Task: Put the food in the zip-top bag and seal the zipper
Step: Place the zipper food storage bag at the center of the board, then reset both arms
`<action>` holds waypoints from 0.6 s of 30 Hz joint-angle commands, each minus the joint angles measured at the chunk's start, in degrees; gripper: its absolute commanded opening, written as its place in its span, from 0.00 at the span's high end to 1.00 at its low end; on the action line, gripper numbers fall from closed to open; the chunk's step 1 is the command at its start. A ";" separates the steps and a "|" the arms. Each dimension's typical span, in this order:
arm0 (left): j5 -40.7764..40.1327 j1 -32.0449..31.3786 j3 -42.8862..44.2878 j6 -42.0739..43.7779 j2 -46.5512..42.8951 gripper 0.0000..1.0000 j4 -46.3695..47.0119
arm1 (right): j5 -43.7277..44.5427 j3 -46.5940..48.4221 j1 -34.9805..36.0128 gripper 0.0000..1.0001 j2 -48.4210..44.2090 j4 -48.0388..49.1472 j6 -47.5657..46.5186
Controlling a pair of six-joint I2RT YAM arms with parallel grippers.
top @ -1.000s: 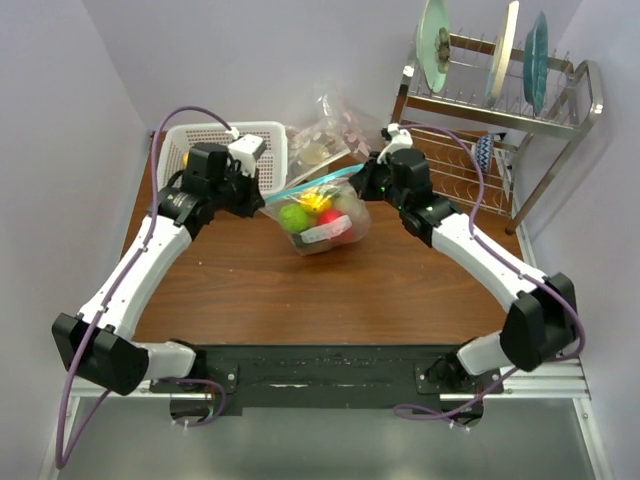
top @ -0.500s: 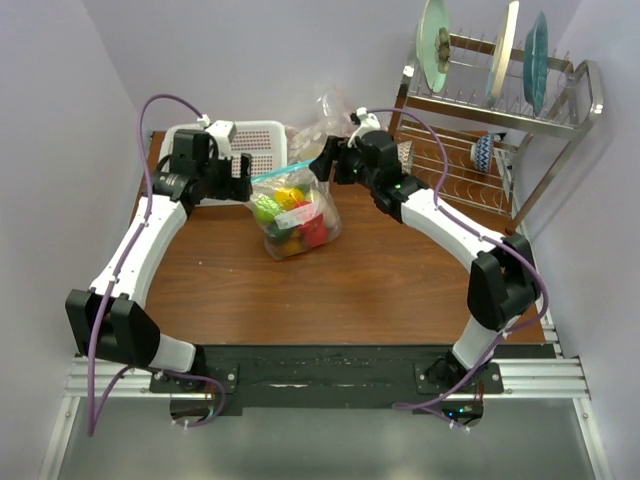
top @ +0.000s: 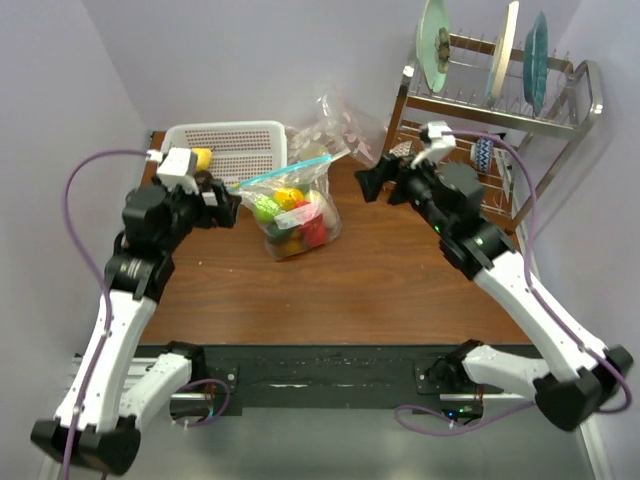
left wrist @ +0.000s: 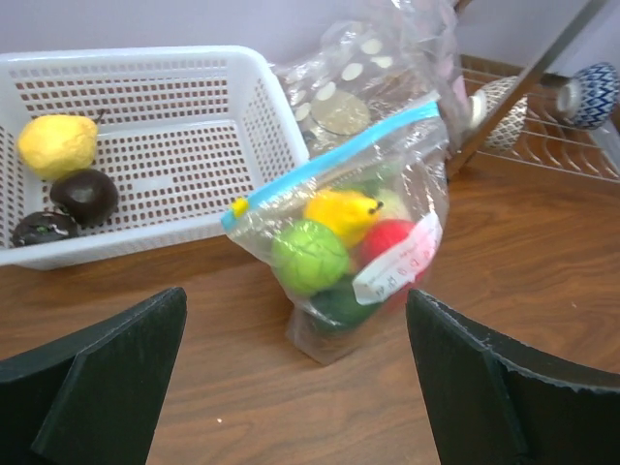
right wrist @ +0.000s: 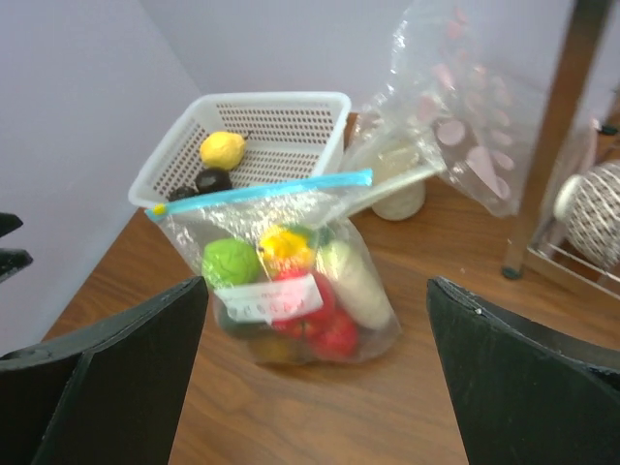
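Beside the basket [top: 246, 150], the zipper [top: 285, 172] runs left-right, seemingly sealed.

one zip-top bag [top: 293, 215], one basket [top: 250, 150], three plates [top: 434, 45]

The zip-top bag [top: 300, 235] stands on the table [top: 380, 290], near the middle, with the food [top: 268, 210] inside it and the zipper [top: 283, 172] along its top. Behind it and to the left sits a basket [top: 245, 145] with 3 more pieces of food [left wrist: 56, 145] in its left end. Right behind the bag lie other bags [top: 335, 125]. A dish rack [top: 500, 112] stands at the back right, with 3 plates [top: 505, 45] on top. The left gripper [top: 228, 205] is left of the bag and the right gripper [top: 372, 185] is right of it, both apart from it
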 commanded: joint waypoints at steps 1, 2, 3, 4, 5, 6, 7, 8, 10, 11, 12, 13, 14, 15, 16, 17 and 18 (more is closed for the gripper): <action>3.84 0.05 -10.43 -8.87 -8.87 0.00 10.03 | 6.02 -7.25 0.07 0.01 -9.15 -6.11 -1.42; 5.50 0.05 -12.18 -10.19 -10.28 0.00 11.00 | 6.64 -9.35 -0.02 0.01 -12.56 -6.81 -0.73; 6.13 -0.04 -16.12 -12.81 -13.08 0.00 13.44 | 7.43 -10.42 0.07 0.01 -14.60 -8.21 -0.63; 6.91 0.04 -18.42 -14.06 -14.58 0.00 14.95 | 8.13 -11.47 0.07 0.01 -16.27 -8.57 -0.54; 8.32 0.05 -20.79 -15.03 -15.99 0.00 16.70 | 8.23 -13.74 0.07 0.01 -19.68 -8.92 -0.02; 8.50 0.05 -24.91 -16.60 -18.62 0.00 19.16 | 8.92 -14.98 0.07 0.01 -21.28 -9.62 0.33; 8.42 0.05 -26.77 -17.31 -19.95 0.00 20.14 | 9.28 -16.13 -0.02 0.01 -22.69 -9.98 0.42; 8.24 0.05 -28.36 -17.76 -21.09 0.00 21.02 | 9.80 -18.31 -0.02 0.01 -24.27 -10.59 0.77; 7.54 -0.04 -31.35 -18.20 -24.17 0.00 22.08 | 11.29 -20.00 -0.02 0.01 -27.61 -11.29 1.04; 7.02 0.04 -31.97 -18.37 -25.05 0.00 22.17 | 11.91 -21.57 0.07 0.01 -28.50 -11.99 1.21; 6.92 0.05 -32.94 -18.29 -26.10 0.00 22.17 | 12.18 -22.20 0.07 0.01 -29.81 -12.35 1.39; 6.92 0.05 -33.29 -18.29 -26.55 0.00 24.00 | 12.36 -22.73 0.07 0.01 -30.26 -12.70 1.39; 6.92 0.05 -33.56 -18.20 -26.90 0.00 24.02 | 12.53 -23.69 0.07 0.01 -30.61 -13.23 1.74; 6.84 0.05 -34.00 -18.03 -27.34 0.00 24.10 | 12.45 -24.13 -0.02 0.01 -30.96 -13.58 1.92; 6.84 0.05 -34.17 -17.85 -27.52 0.00 24.02 | 12.62 -24.49 0.07 0.01 -31.57 -13.67 1.92; 6.66 0.05 -34.09 -17.67 -27.52 0.00 23.84 | 12.62 -25.19 0.07 0.01 -31.84 -13.85 2.01; 6.57 0.05 -34.17 -17.41 -27.52 0.00 23.49 | 12.71 -25.45 0.07 0.01 -32.02 -13.93 2.09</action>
